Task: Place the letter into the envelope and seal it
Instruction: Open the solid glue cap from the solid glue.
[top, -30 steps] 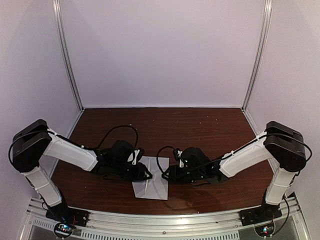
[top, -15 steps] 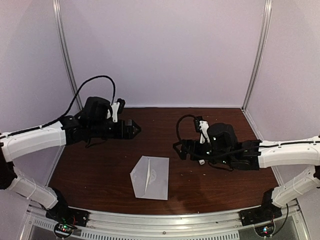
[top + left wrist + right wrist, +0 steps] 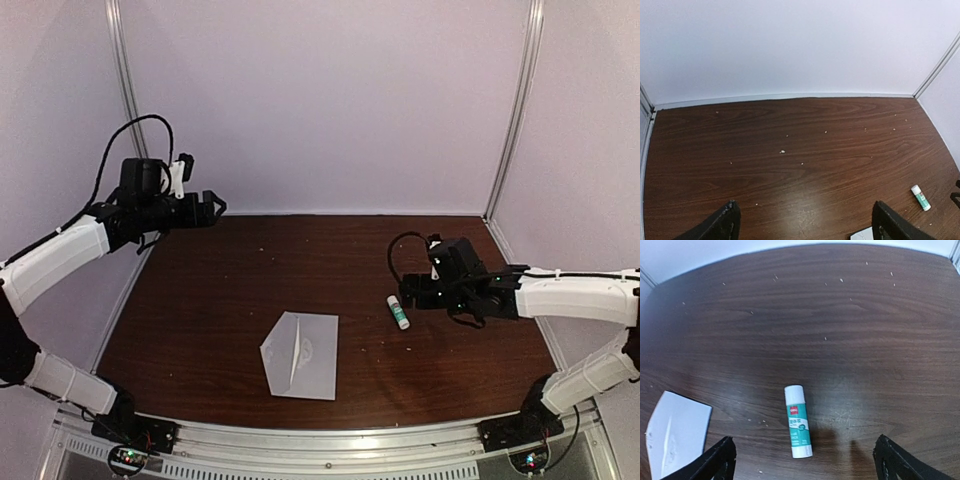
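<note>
The envelope [image 3: 305, 355] lies flat near the table's front middle, pale, with its triangular flap pointing left. It also shows at the lower left of the right wrist view as the envelope [image 3: 675, 435], and one envelope corner [image 3: 862, 234] peeks into the left wrist view. The letter is hidden; no separate sheet shows. My left gripper [image 3: 215, 207] hangs high over the far left corner, open and empty [image 3: 807, 225]. My right gripper [image 3: 408, 292] hovers at mid right, open [image 3: 805, 460], holding nothing.
A white and teal glue stick [image 3: 399, 311] lies on the wood just left of the right gripper. In the right wrist view the glue stick [image 3: 798, 421] sits between the spread fingers, untouched. White walls with metal corner posts [image 3: 135, 120] enclose the table.
Both grippers were low at the envelope's left and right edges. They have opened, risen and drawn apart, the left to the far left corner, the right to the right. The glue stick now shows.
</note>
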`<act>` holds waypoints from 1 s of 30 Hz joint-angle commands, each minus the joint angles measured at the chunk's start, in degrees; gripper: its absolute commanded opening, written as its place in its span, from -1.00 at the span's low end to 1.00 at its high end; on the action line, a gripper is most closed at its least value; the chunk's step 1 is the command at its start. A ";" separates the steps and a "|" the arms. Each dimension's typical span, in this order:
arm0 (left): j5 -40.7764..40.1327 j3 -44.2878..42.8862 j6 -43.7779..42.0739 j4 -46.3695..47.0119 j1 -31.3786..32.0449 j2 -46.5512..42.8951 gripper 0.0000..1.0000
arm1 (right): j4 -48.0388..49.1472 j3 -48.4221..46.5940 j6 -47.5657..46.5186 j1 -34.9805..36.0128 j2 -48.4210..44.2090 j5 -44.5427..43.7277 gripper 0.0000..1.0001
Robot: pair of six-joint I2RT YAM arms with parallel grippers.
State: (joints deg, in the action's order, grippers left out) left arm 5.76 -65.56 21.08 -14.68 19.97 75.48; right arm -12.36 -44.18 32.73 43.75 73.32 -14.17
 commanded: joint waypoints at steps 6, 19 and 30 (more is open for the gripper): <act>2.02 1.15 -0.43 -0.89 -1.60 2.31 0.84 | 0.12 -0.92 -0.48 -1.06 12.99 4.65 0.77; 2.37 1.40 -0.05 -0.87 -1.60 2.48 0.84 | 3.11 -3.60 -0.71 -1.03 20.76 6.27 0.19; 2.50 1.66 0.18 -0.87 -1.60 2.40 0.84 | 4.78 -3.81 -1.43 -1.08 23.09 6.89 -0.20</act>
State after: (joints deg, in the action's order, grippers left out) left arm 7.64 -64.27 21.04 -16.84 18.41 77.84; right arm -8.71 -46.70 31.46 42.76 95.61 -7.22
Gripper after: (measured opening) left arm 0.921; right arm 0.436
